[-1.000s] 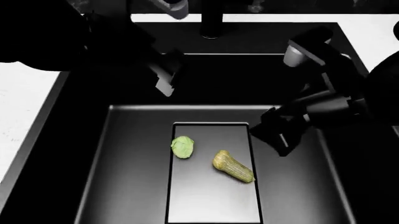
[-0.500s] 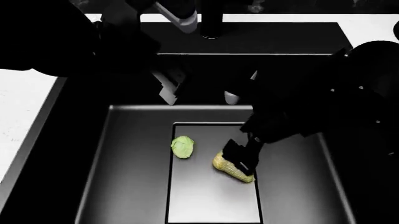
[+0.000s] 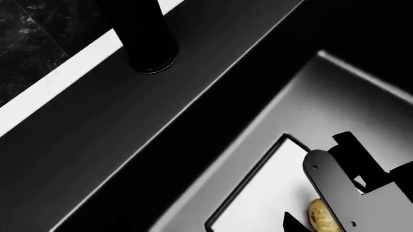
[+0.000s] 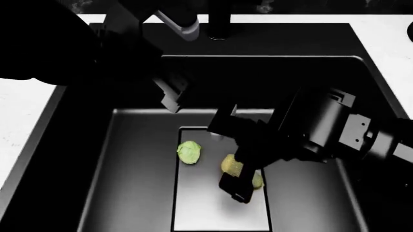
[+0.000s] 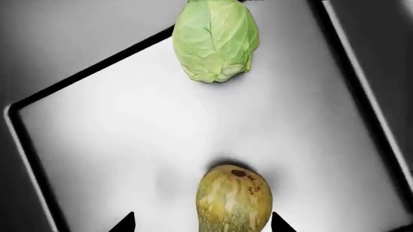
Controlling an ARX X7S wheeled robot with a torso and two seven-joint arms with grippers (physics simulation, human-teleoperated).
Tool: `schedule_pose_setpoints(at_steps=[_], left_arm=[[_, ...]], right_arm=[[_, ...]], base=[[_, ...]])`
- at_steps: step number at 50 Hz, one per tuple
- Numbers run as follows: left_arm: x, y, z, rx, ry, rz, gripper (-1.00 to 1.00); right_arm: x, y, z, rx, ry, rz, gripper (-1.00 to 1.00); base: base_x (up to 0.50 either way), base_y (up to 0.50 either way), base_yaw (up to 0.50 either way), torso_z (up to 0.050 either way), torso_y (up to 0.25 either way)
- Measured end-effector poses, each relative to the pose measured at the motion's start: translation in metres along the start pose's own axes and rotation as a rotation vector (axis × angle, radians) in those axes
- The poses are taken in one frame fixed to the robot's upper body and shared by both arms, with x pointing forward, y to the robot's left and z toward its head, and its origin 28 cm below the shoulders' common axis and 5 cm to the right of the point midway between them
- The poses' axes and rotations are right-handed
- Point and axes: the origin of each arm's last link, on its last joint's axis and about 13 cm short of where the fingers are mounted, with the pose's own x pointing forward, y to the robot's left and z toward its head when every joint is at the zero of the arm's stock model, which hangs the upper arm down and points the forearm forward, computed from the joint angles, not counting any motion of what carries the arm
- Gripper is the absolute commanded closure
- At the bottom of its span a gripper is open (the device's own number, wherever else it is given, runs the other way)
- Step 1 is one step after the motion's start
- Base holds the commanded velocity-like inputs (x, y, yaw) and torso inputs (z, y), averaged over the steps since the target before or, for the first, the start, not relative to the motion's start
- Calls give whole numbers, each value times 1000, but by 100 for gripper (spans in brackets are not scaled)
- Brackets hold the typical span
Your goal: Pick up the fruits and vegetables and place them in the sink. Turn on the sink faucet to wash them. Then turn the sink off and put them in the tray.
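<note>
Where leafy cabbage (image 5: 215, 39) lies, mottled squash (image 5: 233, 198).

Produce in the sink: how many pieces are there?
2. A cabbage lies on the drain plate; a squash lies beside it, between the right gripper's fingers. Nothing else visible.

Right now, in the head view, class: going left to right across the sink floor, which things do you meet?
Bare sink floor → green cabbage → yellowish squash, with the right gripper down over it → bare floor again.
</note>
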Motion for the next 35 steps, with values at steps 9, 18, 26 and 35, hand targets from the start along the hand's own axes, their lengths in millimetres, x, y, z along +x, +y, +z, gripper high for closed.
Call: schedule_pose_setpoints(at_steps=[9,18,26,35], left_arm=[[1,1,-2,-4,3,1,-100],[2,1,-3,-5,5,1,-100],[3,1,-4,-7,9,0,-100],[7,0,-9,-10,21,-7,-100]], right_arm=[[12,-3,-4,-25,36,-59,-100],[17,-6,-7,-33,60,-96,100],[17,-6,-7,-29,58,-103,100],[10,-5,-13,6,47,-91,100]], base=[[0,0,0,0,0],[0,0,0,0,-2],[0,0,0,0,-3],[-1,0,0,0,-1]])
